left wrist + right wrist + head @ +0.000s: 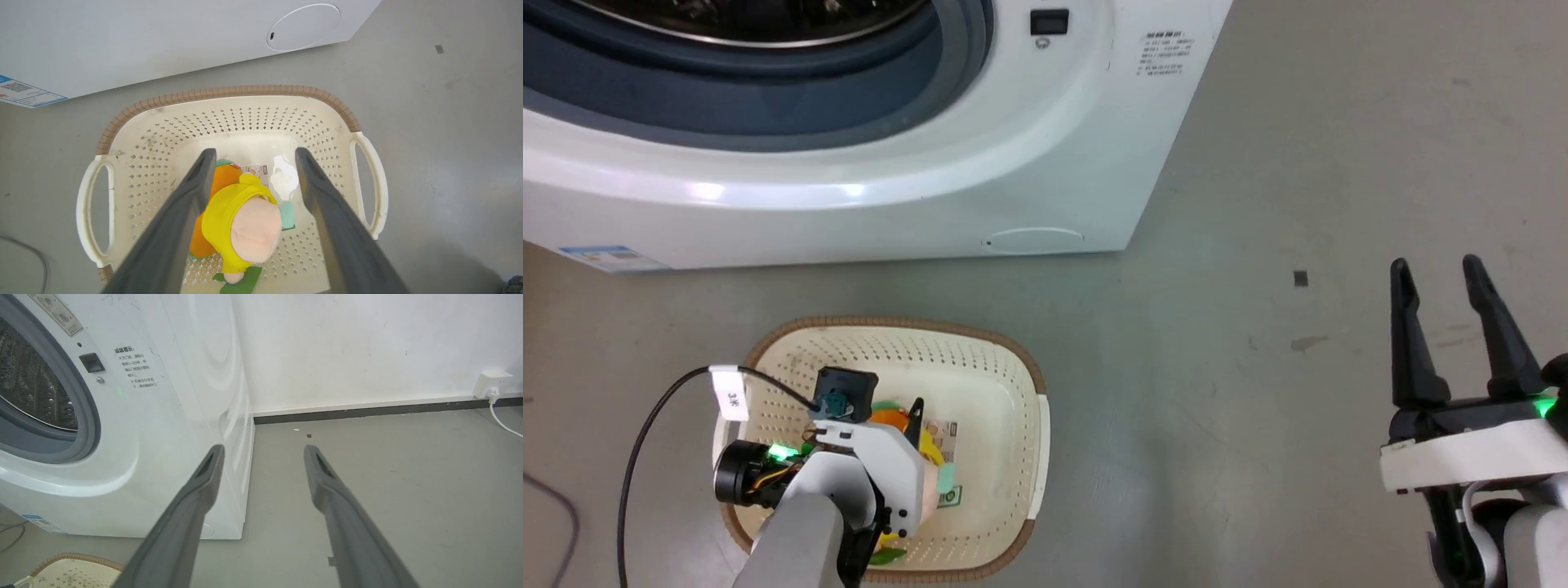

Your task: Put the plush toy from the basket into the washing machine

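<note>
The plush toy (241, 220), orange with a yellow hood and a peach-pink face, lies in the basket (229, 122), a cream perforated tub with a brown rim. My left gripper (251, 157) hangs open over the basket, its two fingers either side of the toy and above it. In the head view the left gripper (915, 412) reaches down into the basket (1005, 384) and hides most of the plush toy (890, 416). The washing machine (1013, 147) stands behind, porthole open. My right gripper (1437, 273) is open over bare floor at the right, holding nothing.
Grey floor (1258, 367) spreads to the right of the basket and washer. A dark cable (637, 441) trails from my left wrist to the left. In the right wrist view a white wall, a dark skirting and a wall socket (492, 384) with a cord lie beyond.
</note>
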